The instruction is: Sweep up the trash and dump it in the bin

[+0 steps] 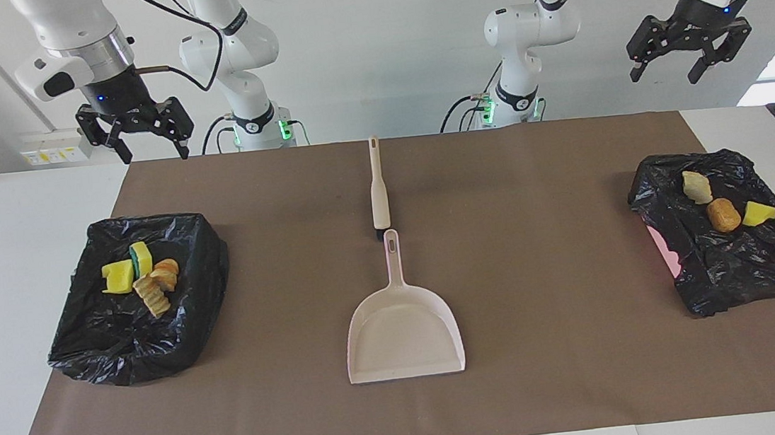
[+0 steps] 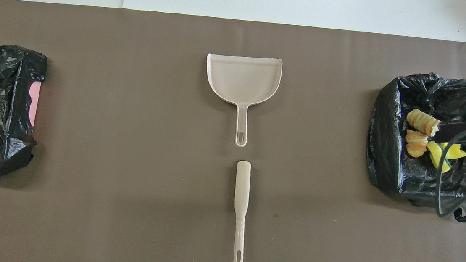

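Observation:
The trash lies in two black-bagged bins. The bin (image 1: 123, 349) at the right arm's end holds a yellow sponge (image 1: 118, 277), a green-topped sponge (image 1: 142, 258) and two bread-like lumps (image 1: 152, 295). The bin (image 1: 756, 274) at the left arm's end holds a pale beige lump (image 1: 696, 186), an orange-brown lump (image 1: 723, 215) and a yellow sponge piece (image 1: 759, 212). My right gripper (image 1: 152, 153) is open and empty, raised high over its bin. My left gripper (image 1: 665, 73) is open and empty, high over the other bin.
The pale pink dustpan (image 1: 404, 329) lies empty mid-table on the brown mat (image 1: 552, 372), handle toward the robots. The beige-handled brush (image 1: 378, 190) lies in line with it, nearer to the robots. Both also show in the overhead view, dustpan (image 2: 242, 79) and brush (image 2: 241, 207).

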`<action>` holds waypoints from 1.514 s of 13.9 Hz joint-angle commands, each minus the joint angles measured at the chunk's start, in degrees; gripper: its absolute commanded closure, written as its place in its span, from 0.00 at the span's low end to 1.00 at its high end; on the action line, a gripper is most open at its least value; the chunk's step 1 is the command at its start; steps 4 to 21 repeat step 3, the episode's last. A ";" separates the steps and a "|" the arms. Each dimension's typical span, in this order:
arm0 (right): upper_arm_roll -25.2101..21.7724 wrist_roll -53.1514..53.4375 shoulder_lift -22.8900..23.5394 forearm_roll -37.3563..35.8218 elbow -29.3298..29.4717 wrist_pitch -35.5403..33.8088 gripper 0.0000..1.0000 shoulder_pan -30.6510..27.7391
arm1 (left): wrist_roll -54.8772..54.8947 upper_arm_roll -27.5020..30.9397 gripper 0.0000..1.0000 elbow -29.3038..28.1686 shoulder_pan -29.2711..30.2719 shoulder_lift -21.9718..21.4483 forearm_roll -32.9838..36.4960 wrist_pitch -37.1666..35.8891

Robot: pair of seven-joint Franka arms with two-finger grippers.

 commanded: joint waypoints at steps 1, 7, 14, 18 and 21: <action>0.44 -1.65 -0.75 0.01 -0.38 -0.62 0.00 -0.94 | 0.23 -0.68 0.00 -2.32 0.91 -1.84 -0.23 0.78; 0.44 -1.74 -0.75 0.01 -0.38 -0.97 0.00 -0.94 | 0.14 -0.68 0.00 -2.32 0.82 -1.84 -0.23 0.78; 0.44 -1.74 -0.75 0.01 -0.38 -0.97 0.00 -0.94 | 0.14 -0.68 0.00 -2.32 0.82 -1.84 -0.23 0.78; 0.44 -1.74 -0.75 0.01 -0.38 -0.97 0.00 -0.94 | 0.14 -0.68 0.00 -2.32 0.82 -1.84 -0.23 0.78; 0.44 -1.74 -0.75 0.01 -0.38 -0.97 0.00 -0.94 | 0.14 -0.68 0.00 -2.32 0.82 -1.84 -0.23 0.78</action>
